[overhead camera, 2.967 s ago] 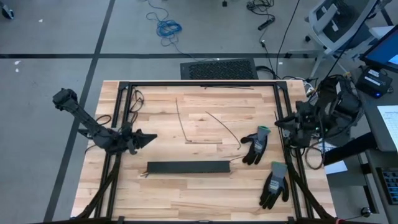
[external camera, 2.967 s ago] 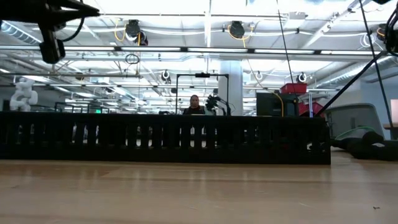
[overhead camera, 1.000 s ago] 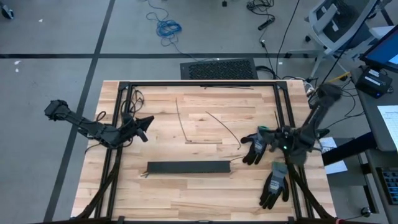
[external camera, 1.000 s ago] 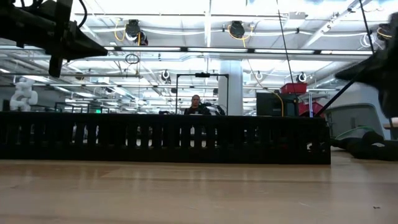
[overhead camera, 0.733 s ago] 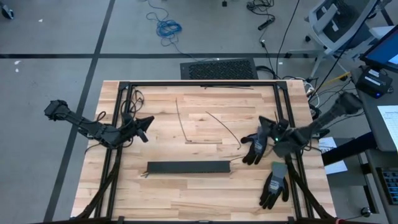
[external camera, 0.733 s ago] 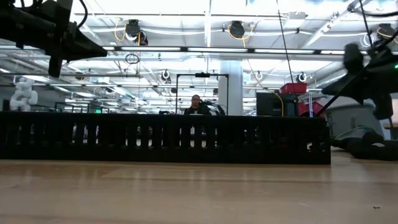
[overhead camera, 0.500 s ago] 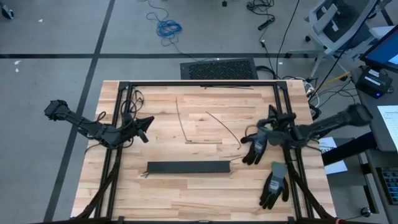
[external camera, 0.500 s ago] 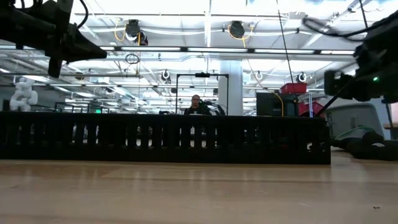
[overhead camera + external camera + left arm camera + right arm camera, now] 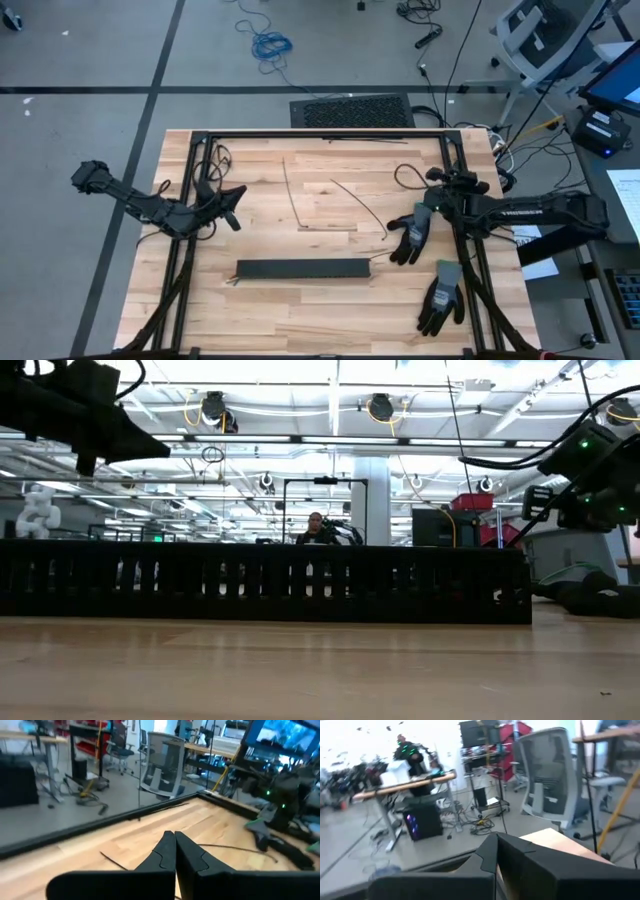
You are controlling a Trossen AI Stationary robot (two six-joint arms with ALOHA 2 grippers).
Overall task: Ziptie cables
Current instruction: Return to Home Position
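Observation:
A black slotted strip (image 9: 303,269) lies flat on the wooden table toward its near edge; in the low view the strip (image 9: 265,582) fills most of the width. A few thin coloured ends of the cables (image 9: 377,257) peek out at its left end; the rest is hidden. My left gripper (image 9: 238,192) hovers shut over the table's left side, clear of the strip; its own view shows the fingers (image 9: 175,852) closed on nothing. My right gripper (image 9: 434,186) hangs shut above the table's right side, just beyond a glove, with nothing between its fingers (image 9: 496,851).
Two dark gloves with green cuffs lie on the right, one (image 9: 411,232) mid-table, one (image 9: 440,295) near the front edge. Two thin dark strands (image 9: 290,195) (image 9: 360,205) lie mid-table. A black frame (image 9: 320,134) borders the table. A person sits far behind it.
My right arm has swung round at the table's right edge, carrying its shut gripper from over the glove toward the far edge and turning it about. The strip, gloves and strands have stayed where they were.

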